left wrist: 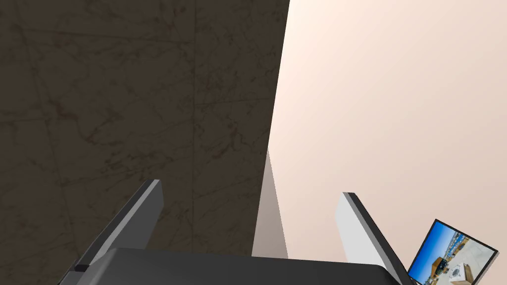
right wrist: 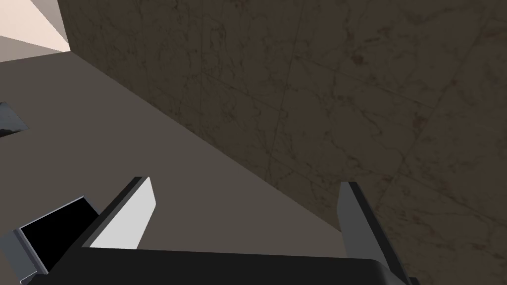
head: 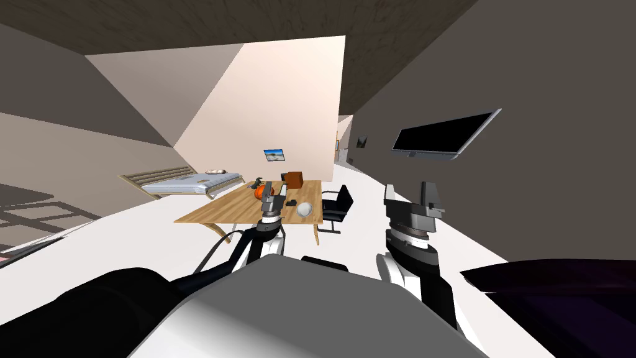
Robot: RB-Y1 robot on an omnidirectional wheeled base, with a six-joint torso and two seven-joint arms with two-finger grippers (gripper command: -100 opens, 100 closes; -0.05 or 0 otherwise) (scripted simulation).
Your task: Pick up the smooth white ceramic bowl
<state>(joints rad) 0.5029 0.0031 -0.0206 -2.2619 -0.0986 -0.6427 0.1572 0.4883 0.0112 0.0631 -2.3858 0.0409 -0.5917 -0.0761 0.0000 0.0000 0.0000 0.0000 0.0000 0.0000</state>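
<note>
A small white rounded bowl (head: 304, 209) rests on a light wooden table (head: 214, 211) some way ahead of me, near the table's right end. My left gripper (head: 275, 188) is raised in front of the table in the head view, just left of the bowl, and stands open (left wrist: 250, 217) with nothing between its fingers. Off to the right my right gripper (head: 410, 194) is held up, also open (right wrist: 245, 213) and empty.
On the table are an orange round object (head: 259, 192), a brown box (head: 294, 179) and small dark items (head: 289, 202). A black office chair (head: 337, 208) stands at the table's right end. A bed (head: 186, 182) lies behind on the left; a wall screen (head: 444, 135) hangs right.
</note>
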